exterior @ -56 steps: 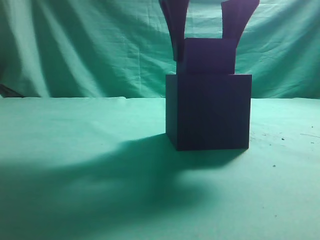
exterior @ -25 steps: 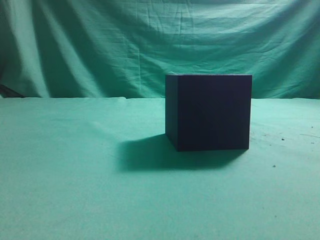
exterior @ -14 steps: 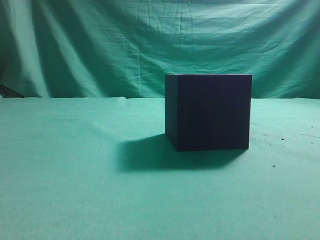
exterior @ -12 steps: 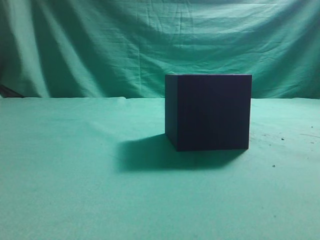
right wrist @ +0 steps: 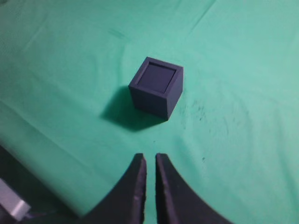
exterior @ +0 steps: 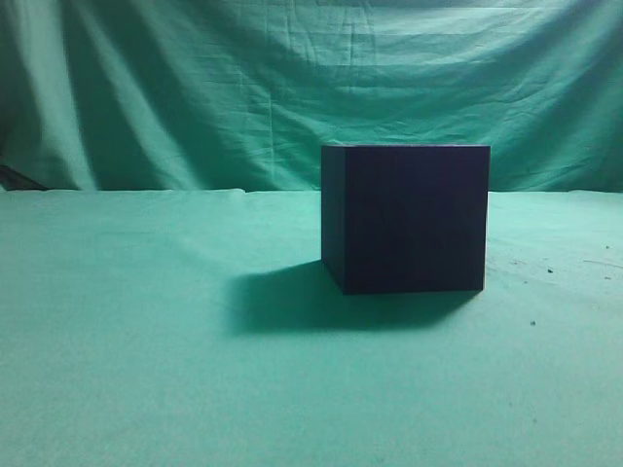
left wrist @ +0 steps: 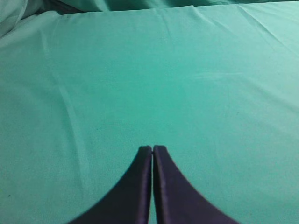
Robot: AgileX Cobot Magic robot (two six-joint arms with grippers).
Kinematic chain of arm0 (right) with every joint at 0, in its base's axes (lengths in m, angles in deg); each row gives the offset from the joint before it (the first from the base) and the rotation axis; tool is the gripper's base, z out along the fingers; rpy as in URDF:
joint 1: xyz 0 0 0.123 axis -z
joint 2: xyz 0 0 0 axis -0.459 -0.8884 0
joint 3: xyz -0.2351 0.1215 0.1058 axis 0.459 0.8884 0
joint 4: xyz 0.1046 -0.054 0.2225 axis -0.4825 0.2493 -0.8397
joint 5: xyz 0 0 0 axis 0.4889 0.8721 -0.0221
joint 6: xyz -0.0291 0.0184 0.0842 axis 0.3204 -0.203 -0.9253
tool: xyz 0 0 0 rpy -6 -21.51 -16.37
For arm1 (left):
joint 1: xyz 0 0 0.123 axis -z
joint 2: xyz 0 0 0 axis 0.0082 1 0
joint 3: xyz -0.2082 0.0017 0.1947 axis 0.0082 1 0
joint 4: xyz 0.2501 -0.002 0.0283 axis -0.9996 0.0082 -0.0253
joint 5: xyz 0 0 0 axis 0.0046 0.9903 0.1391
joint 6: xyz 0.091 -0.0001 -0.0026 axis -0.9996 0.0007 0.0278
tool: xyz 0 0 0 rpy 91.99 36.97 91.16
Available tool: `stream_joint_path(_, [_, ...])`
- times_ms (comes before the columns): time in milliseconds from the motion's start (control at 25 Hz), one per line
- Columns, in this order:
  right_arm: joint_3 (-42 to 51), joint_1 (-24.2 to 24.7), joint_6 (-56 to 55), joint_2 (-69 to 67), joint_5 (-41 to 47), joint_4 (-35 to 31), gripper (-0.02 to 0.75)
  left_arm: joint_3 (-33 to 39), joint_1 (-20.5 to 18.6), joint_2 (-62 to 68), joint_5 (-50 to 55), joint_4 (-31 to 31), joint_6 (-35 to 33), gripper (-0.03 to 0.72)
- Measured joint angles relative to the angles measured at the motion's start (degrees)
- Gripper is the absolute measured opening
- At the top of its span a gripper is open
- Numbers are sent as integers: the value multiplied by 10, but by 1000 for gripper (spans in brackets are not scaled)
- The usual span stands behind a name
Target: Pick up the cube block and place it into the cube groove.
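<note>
The cube groove (exterior: 407, 218), a large near-black box, stands on the green cloth right of centre in the exterior view. In the right wrist view the cube groove (right wrist: 152, 100) is seen from above, and a dark square face, the cube block (right wrist: 159, 76), sits inside its rim about level with the top. The block is hidden in the exterior view. My right gripper (right wrist: 149, 156) is shut and empty, high above the cloth and back from the box. My left gripper (left wrist: 153, 147) is shut and empty over bare cloth. Neither gripper shows in the exterior view.
Green cloth covers the table (exterior: 146, 370) and hangs as a backdrop (exterior: 195, 88). The table's near edge and a dark area beyond it show at the lower left of the right wrist view (right wrist: 18, 186). Small dark specks lie on the cloth right of the box (exterior: 533, 322).
About two seconds ago a gripper held the cube block at the box's top. It has since let go and left the exterior view. Nothing moves in the last second.
</note>
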Motion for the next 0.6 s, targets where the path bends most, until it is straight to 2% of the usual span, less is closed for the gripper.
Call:
stream_joint_path(160, [38,0,68,31,-54,5,50,0,0,0,0,0,0,0])
stream_joint_path(280, [105,31,103,70,-144,5,50,0,0,0,0,0,0,0])
stream_joint_path(440, [226,111,112,139,-290,-1,50,0,0,0,0,0,0,0])
stream_joint_path(600, [352,205,113,207,-424,-38,50,0,0,0,0,0,0,0])
